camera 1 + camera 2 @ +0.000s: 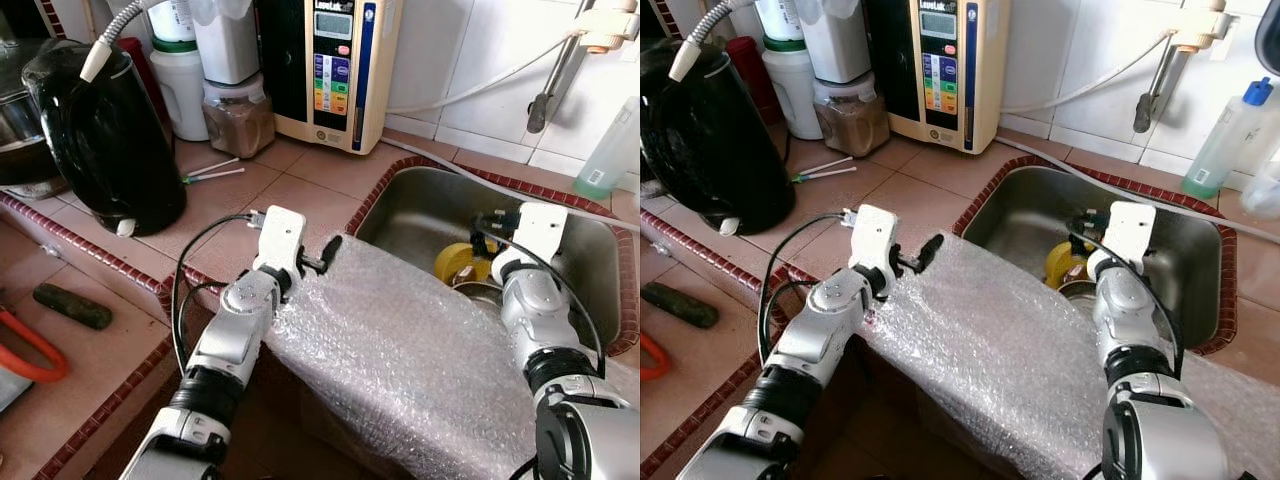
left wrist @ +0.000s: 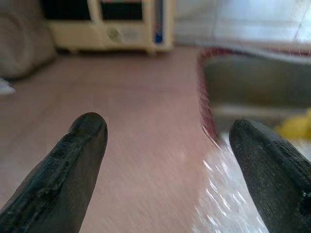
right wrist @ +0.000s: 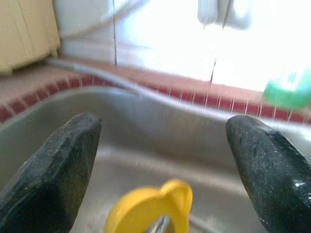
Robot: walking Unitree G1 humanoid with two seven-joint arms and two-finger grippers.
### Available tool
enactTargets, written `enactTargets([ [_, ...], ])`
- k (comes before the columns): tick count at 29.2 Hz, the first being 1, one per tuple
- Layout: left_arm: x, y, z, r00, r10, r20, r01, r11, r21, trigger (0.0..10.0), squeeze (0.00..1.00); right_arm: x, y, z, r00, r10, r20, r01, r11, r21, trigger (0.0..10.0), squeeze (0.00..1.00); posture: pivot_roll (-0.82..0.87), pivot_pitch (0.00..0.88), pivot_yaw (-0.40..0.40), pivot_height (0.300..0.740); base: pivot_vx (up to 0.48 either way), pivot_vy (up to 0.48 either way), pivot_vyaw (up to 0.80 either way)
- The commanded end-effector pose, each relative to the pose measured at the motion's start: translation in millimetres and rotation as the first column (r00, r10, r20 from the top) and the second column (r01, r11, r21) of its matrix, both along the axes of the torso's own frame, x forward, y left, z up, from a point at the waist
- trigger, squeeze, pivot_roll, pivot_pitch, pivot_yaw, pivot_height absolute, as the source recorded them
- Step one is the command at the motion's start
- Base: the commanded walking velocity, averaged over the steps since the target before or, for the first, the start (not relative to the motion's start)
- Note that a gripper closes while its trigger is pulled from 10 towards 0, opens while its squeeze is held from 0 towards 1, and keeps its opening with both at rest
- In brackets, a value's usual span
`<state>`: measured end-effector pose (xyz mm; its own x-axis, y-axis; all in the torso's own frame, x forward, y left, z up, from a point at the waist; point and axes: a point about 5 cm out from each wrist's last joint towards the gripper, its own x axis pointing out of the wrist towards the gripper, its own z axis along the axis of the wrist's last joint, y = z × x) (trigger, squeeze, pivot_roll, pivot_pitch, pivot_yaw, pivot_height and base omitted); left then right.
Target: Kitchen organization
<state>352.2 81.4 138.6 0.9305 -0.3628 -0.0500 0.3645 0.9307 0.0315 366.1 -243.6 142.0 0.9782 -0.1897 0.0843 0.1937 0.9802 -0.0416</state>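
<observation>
A crinkled sheet of clear bubble wrap (image 1: 400,350) drapes over the near edge of the terracotta-tiled counter (image 1: 290,200) and the front rim of the stainless steel sink (image 1: 420,200). My left gripper (image 2: 167,160) hovers at the wrap's left edge, fingers spread wide and grasping nothing. My right gripper (image 3: 163,170) reaches into the sink above a yellow plastic cup (image 3: 150,211), fingers likewise parted and empty. A black electric kettle (image 1: 105,135) stands to my left.
</observation>
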Motion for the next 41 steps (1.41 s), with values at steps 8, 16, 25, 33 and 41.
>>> enactTargets([
  [8,7.5,16.3,20.6,0.990,0.105,0.091,-0.099,0.993,-0.067,10.0,0.00,-4.6,-8.1,40.8,0.986,0.029,0.164,-0.011,0.994,-0.109,10.0,1.00,-0.03,0.000,0.026,0.740,0.000,0.000,0.00],
  [16,4.1,25.3,17.4,0.981,0.165,0.105,-0.157,0.985,-0.077,10.0,0.00,-17.2,-7.0,38.9,0.986,0.041,0.161,-0.014,0.986,-0.166,10.0,0.58,-0.04,0.000,0.021,0.740,0.000,0.000,0.00],
  [25,-2.4,22.2,2.3,0.987,0.162,0.016,-0.161,0.985,-0.064,10.0,0.00,-35.6,-14.2,31.0,0.994,0.006,0.112,0.009,0.992,-0.129,10.0,0.00,-0.06,0.000,0.023,0.740,0.000,0.000,-0.40],
  [33,-2.9,23.3,5.9,0.983,0.179,0.032,-0.176,0.982,-0.071,10.0,0.00,-38.8,-9.9,25.9,0.998,0.001,0.071,0.006,0.995,-0.096,10.0,0.00,-0.06,0.000,0.019,0.740,0.000,0.000,-0.76],
  [41,-4.1,22.0,3.6,0.983,0.183,-0.013,-0.183,0.981,-0.070,10.0,0.00,-38.6,-7.0,26.7,0.998,0.005,0.066,0.000,0.997,-0.082,10.0,0.00,-0.06,0.000,0.018,0.740,0.000,0.000,-0.46],
])
